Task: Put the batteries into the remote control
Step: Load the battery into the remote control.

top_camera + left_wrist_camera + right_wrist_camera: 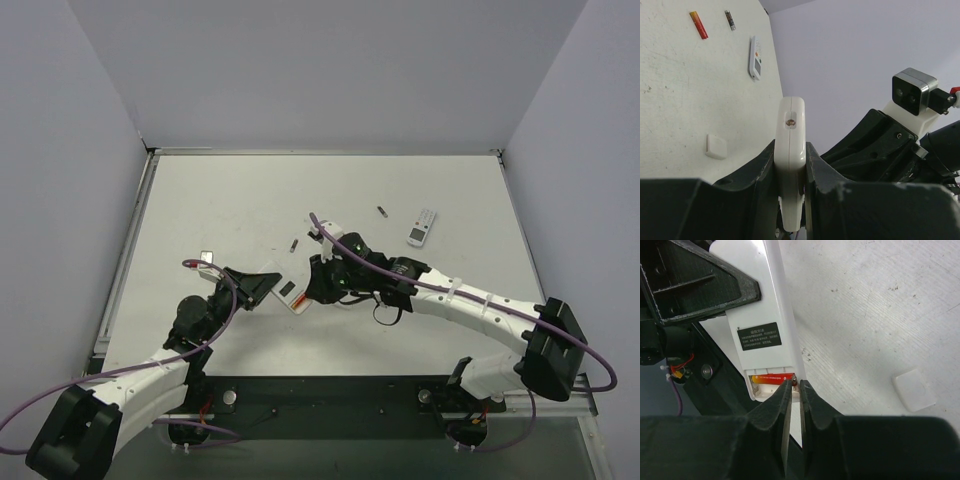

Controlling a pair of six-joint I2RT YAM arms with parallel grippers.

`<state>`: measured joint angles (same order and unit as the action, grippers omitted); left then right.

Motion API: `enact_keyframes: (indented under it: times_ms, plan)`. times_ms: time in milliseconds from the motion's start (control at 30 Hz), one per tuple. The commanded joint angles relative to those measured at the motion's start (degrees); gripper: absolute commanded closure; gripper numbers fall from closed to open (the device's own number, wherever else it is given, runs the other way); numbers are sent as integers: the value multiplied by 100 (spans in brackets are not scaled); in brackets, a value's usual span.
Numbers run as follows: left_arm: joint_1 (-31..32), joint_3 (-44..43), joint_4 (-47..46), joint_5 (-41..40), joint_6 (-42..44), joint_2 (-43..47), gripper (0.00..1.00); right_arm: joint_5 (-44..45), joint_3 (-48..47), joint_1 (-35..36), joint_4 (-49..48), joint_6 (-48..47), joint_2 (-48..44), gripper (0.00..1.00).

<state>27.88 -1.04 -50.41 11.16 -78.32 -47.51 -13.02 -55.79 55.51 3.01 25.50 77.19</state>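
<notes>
Remote control [791,120], centre frame, clamped edgewise in left gripper [790,165]; right gripper [795,389] pinching battery [771,377] end at open bay; hazard: release before full seating, battery pops out; second battery [698,24] loose upper left

The remote control [760,310] is a slim rectangle with a plain white back and a dark label. It is clamped across its thickness in the left tool [791,152], raised off the desk [675,105], with the battery bay at its end open. One battery [771,378], a red cylinder, lies crosswise in that bay; the other battery [699,25], red shading to yellow at one end, lies flat on the desk, well apart from the remote control.
</notes>
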Motion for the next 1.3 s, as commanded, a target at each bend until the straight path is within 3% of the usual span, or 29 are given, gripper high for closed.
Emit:
enact_keyframes:
  times_ms: [0, 400, 633, 833, 1100, 1267]
  plan:
    - [25, 16, -1146, 255, -253, 66, 100, -52, -248, 39, -213, 52, 323, 93]
    - [25, 69, -1358, 194, -219, 119, 100, -210, -354, 162, -2, 8, 666, 87]
    - [25, 253, -865, 19, 308, 163, 100, -236, -160, -101, -142, 227, 61, 65]
    - [25, 324, -988, 18, 257, 92, 100, -588, 76, -277, -616, 544, -432, 53]
    - [25, 262, -1128, 18, 19, 242, 100, -1326, 797, -725, -1828, 1299, -512, 53]
    - [25, 227, -1155, 36, -60, 330, 100, -1704, 1078, -883, -2461, 1625, -398, 57]
